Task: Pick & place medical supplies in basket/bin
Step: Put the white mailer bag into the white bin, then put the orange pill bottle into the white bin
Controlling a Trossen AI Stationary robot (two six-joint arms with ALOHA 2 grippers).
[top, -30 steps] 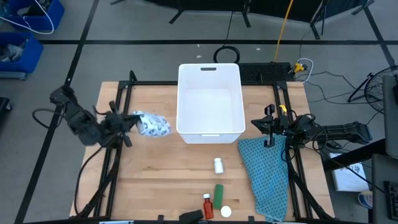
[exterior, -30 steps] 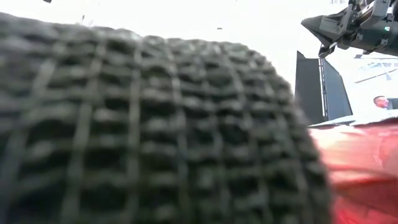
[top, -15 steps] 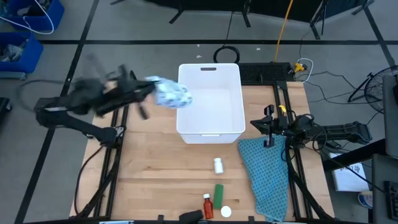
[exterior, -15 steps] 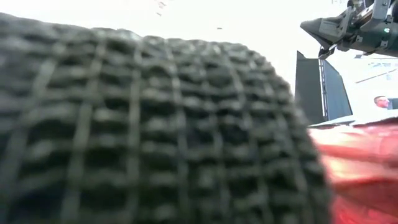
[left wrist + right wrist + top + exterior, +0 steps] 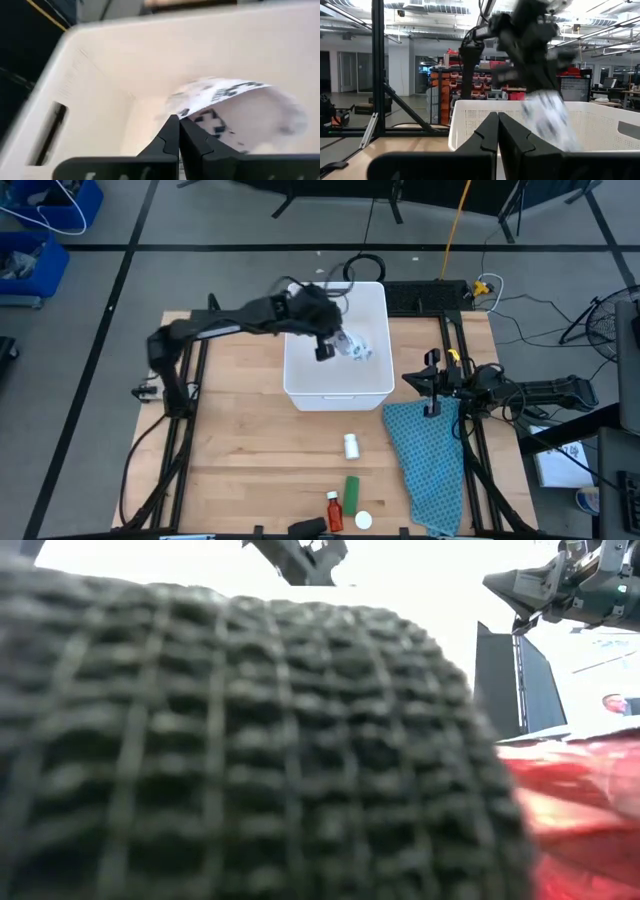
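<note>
Broadly, the bench (image 5: 240,450) carries a large white tub (image 5: 338,385) at its far middle, stiff-walled with a handle slot in the far short end. Beside it on the right lies a teal-blue cloth (image 5: 425,455), and the right gripper (image 5: 432,383) waits clenched at that cloth's far edge, holding nothing. The left gripper (image 5: 332,343) hangs over the tub's inside, clamped on a flat white packet (image 5: 356,348) with dark speckled print; the packet droops from the pinch, so it looks light, soft and floppy, best taken by an edge as now, and likely to flutter once let go. Just in front of the tub waits a small white bottle, and near the bench's front edge a green stick-shaped box (image 5: 352,490) and an orange-red bottle (image 5: 334,511), all probably rigid, light and apt to roll; each seems best gripped across its narrow body.
</note>
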